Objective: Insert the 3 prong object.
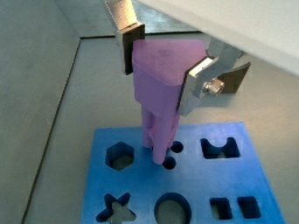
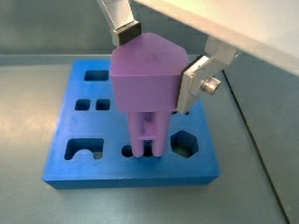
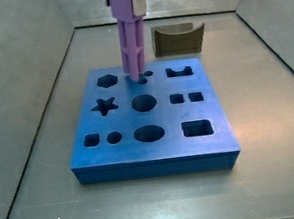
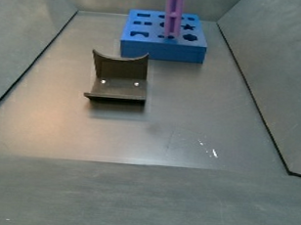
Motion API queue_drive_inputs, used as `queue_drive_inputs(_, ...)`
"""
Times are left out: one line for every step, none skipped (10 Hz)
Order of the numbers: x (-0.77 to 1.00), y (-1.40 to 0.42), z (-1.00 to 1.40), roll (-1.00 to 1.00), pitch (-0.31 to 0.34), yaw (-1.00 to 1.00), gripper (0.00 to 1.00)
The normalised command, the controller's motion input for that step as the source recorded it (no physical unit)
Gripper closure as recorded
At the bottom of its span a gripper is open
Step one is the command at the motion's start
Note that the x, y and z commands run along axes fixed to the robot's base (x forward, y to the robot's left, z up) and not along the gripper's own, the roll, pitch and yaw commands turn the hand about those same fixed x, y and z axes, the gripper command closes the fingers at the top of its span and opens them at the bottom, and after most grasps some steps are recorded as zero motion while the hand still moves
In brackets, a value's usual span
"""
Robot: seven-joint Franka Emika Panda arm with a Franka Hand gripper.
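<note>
The gripper [image 2: 158,63] is pinching the broad matte top of the 3 prong object [image 2: 149,92] between its flat silver fingers [image 2: 197,77], holding it upright above the blue board [image 2: 70,166]. The light-purple rods are just beside the small round holes [image 1: 170,162]; insertion has seemingly not started yet. A dark brown curved block [image 4: 118,76] is sitting well apart on the grey floor.
</note>
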Motion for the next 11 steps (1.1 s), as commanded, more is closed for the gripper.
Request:
queue_drive_inputs(0.19,0.0,-0.27,0.04,0.0,-0.01,1.0)
queue_drive_inputs(0.2,0.0,-0.25,0.02,0.0,0.0,1.0)
queue_drive_inputs(0.29,0.0,-0.24,0.0,0.0,0.0,1.0)
queue_drive_inputs(0.32,0.0,-0.25,0.0,0.0,0.0,1.0)
queue_drive_inputs(0.34,0.0,-0.22,0.0,0.0,0.0,1.0)
queue_drive_inputs(0.28,0.0,-0.2,0.01,0.0,0.0,1.0)
queue_drive_inputs(0.15,-0.02,-0.19,0.03,0.0,0.0,1.0)
queue_drive_inputs(0.09,-0.01,-0.2,0.03,0.0,0.0,1.0)
queue_drive_inputs(0.09,0.0,-0.26,0.04,0.0,0.0,1.0)
queue_drive_inputs(0.07,-0.02,-0.29,0.1,-0.003,0.0,1.0)
queue_drive_inputs(0.06,-0.14,-0.31,0.23,0.0,0.0,1.0)
